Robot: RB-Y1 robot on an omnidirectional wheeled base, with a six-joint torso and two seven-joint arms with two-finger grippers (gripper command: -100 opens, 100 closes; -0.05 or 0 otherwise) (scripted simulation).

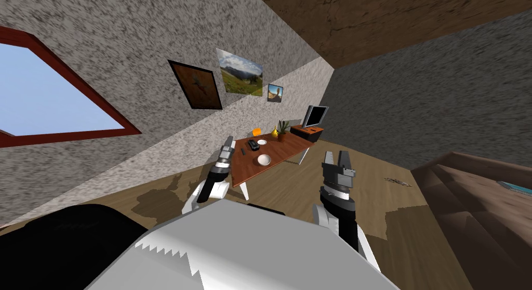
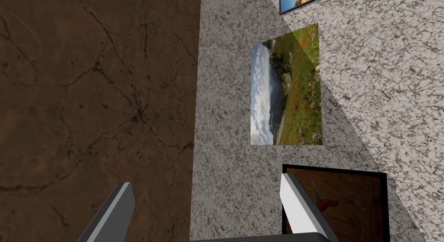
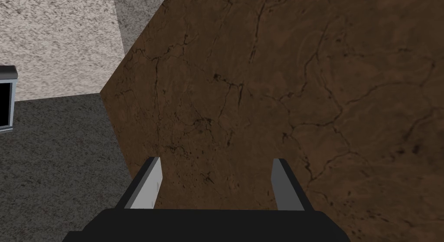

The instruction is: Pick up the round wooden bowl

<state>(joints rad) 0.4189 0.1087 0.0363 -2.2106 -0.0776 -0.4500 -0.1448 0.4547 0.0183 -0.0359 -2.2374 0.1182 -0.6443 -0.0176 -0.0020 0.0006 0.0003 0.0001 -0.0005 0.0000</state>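
Robot stands well apart from the brown table (image 1: 248,171), where a white bowl (image 1: 264,159), judged the likely target, sits near the table's near edge. A smaller white dish (image 1: 261,142) lies farther in, beside a black remote (image 1: 253,144). The left gripper (image 1: 227,142) and right gripper (image 1: 335,157) are raised, blades spread and empty. Approach, reach, grasp and lift are not yet done.

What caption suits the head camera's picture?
Left gripper and right gripper open, short of a brown table bearing a white bowl.
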